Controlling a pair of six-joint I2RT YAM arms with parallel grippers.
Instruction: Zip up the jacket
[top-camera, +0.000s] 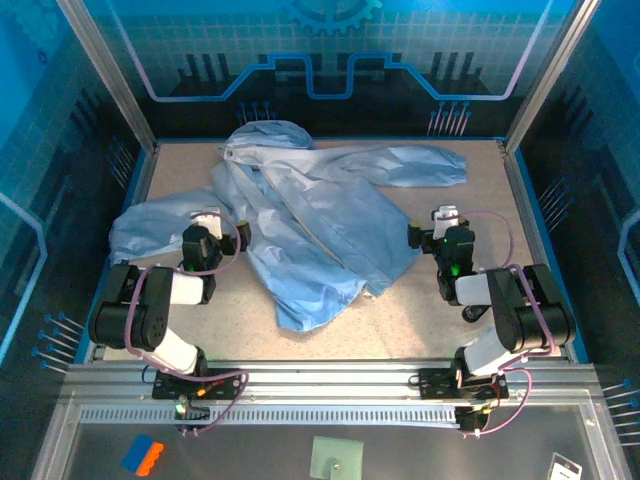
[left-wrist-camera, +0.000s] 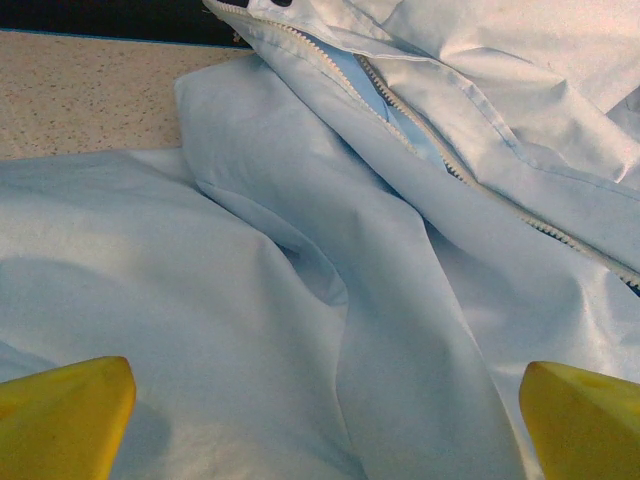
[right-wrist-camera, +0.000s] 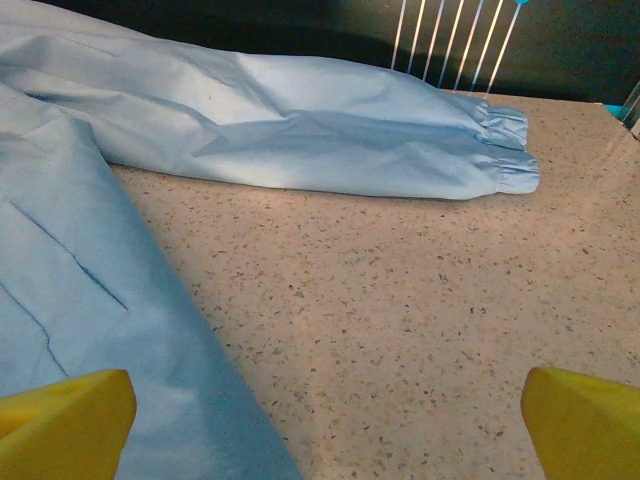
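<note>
— On the bench (top-camera: 440, 310), where did the jacket (top-camera: 320, 225) lie, and how much room was left around it?

— It was spread across the middle and far part, front side up and unzipped. The hood (top-camera: 265, 135) was against the back edge, one sleeve (right-wrist-camera: 330, 140) ran toward the far right corner, and the other reached the left edge. Bare bench showed along the right side and along the near edge in front of the hem.

— And the claws?

— The left claw (top-camera: 208, 222) hung over the jacket's left side with its yellow fingers (left-wrist-camera: 60, 415) spread wide apart, gripping nothing. The right claw (top-camera: 445, 222) stood just beside the jacket's right edge, over bare bench, equally wide open and empty.

— What was hard to make out?

— In the left wrist view the zipper (left-wrist-camera: 420, 140) ran open, both rows of teeth parted, and was cut off at the right edge of the frame. I couldn't find the slider. Folds hid the lower front. In the right wrist view the sleeve's gathered cuff (right-wrist-camera: 505, 150) lay flat, well apart from the fingers.
</note>
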